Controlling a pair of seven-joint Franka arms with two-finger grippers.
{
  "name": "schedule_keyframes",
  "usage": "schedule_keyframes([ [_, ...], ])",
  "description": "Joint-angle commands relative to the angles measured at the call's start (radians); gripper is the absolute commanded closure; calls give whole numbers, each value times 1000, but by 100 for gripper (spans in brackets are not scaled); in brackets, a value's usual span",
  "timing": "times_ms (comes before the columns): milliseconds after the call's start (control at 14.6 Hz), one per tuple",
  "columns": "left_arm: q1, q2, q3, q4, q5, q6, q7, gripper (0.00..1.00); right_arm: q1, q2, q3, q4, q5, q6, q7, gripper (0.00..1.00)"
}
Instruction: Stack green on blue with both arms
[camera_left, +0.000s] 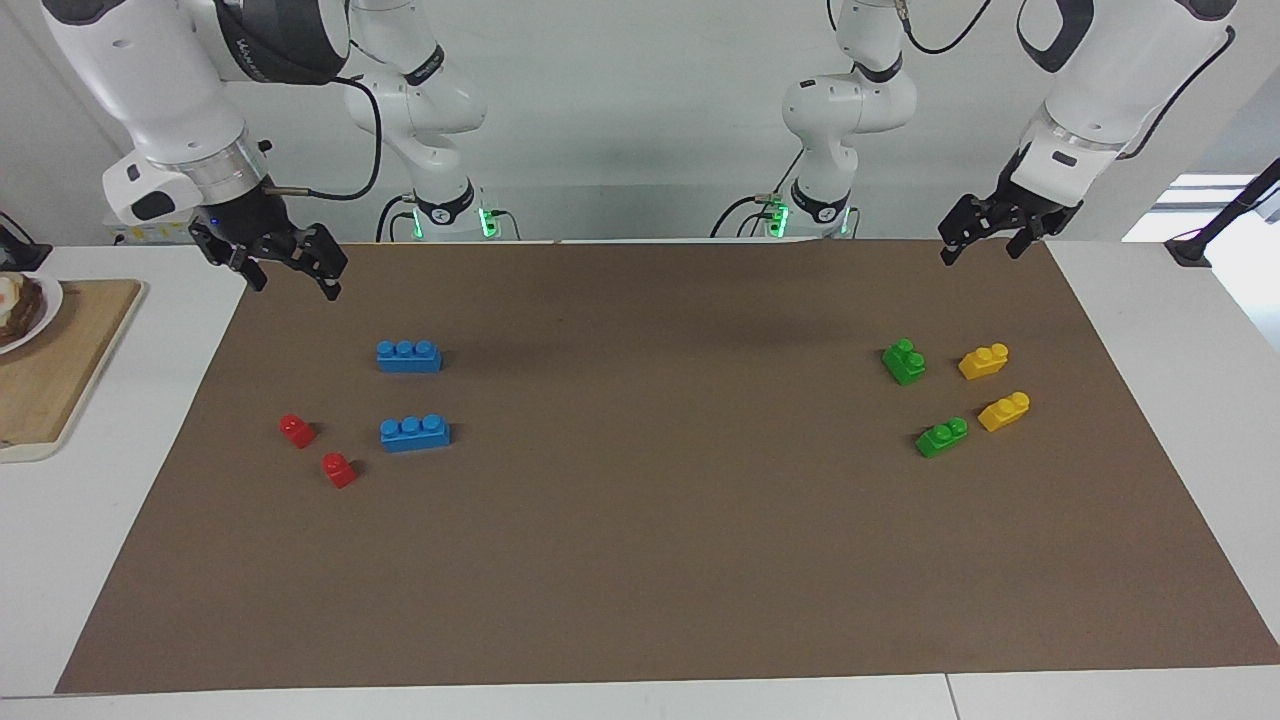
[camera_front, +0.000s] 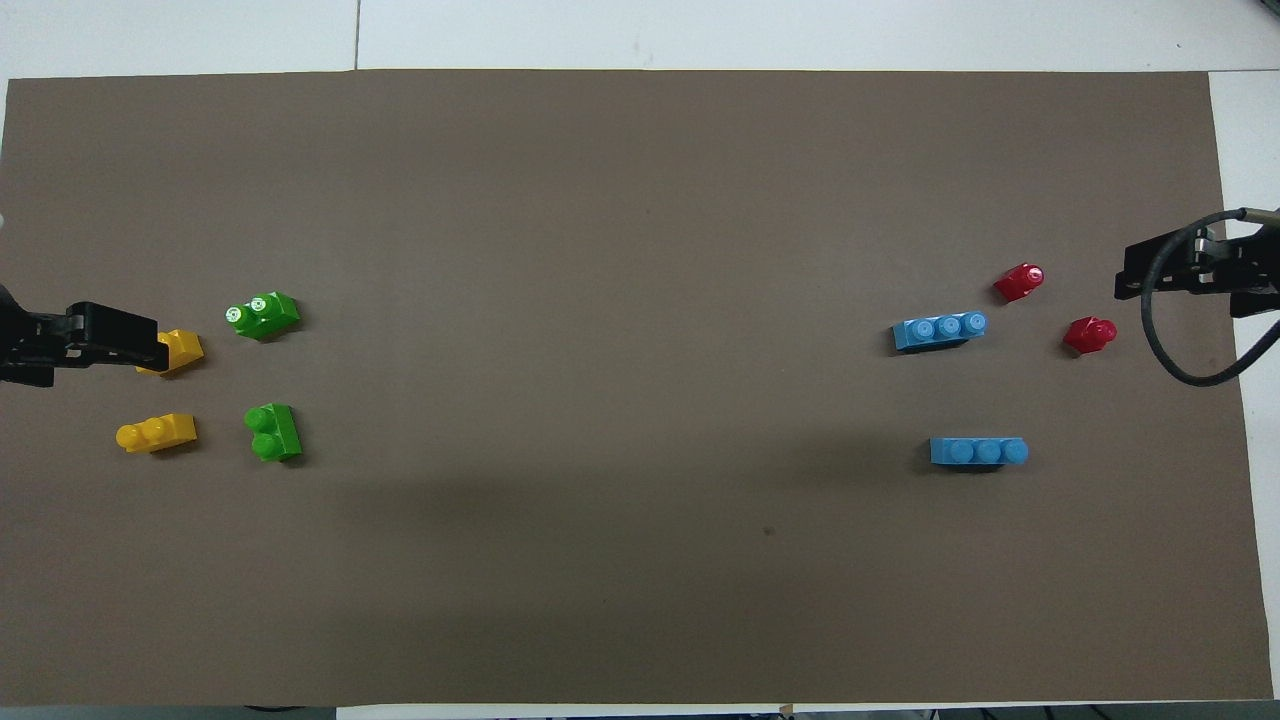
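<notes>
On the white table (camera_left: 1150, 330) lies a matte brown paper mat (camera_left: 640, 560) that carries every brick. Taking the facing view from one side to the other: a wooden board (camera_left: 60, 360) with a plate (camera_left: 40, 310) rests on the table off the mat's right-arm end. The right gripper (camera_left: 295, 275) hangs over the mat at that end, its black fingers spread and holding nothing. Near that end sit two small glossy red one-stud bricks (camera_left: 297, 430) (camera_left: 339, 469), and just beside them, toward the middle, two long blue bricks (camera_left: 409, 356) (camera_left: 415, 433), smooth plastic, each with three round studs in a row; one lies nearer the robots than the other, apart.

The mat's middle is bare brown paper.

Toward the left arm's end, two short green bricks (camera_left: 904, 362) (camera_left: 941, 437) with two studs each lie apart, both skewed to the mat's edges. Closer to that end edge lie two yellow two-stud bricks (camera_left: 984, 361) (camera_left: 1004, 411). The left gripper (camera_left: 985, 243) hangs over the mat at that end, fingers spread, empty.
</notes>
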Motion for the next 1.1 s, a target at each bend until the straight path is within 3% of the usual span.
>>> schedule_keyframes([
  [0, -16, 7, 15, 9, -12, 13, 10, 0, -10, 15, 7, 19, -28, -9, -29, 0],
  [685, -12, 4, 19, 5, -3, -19, -7, 0, -7, 14, 7, 15, -27, 14, -18, 0],
  [891, -1, -13, 36, -40, 2, 2, -56, 0, -12, 9, 7, -14, -24, 56, -5, 0],
  [1028, 10, -51, 39, -136, 4, 87, -56, 0, -10, 10, 9, -27, -24, 57, 122, 0],
])
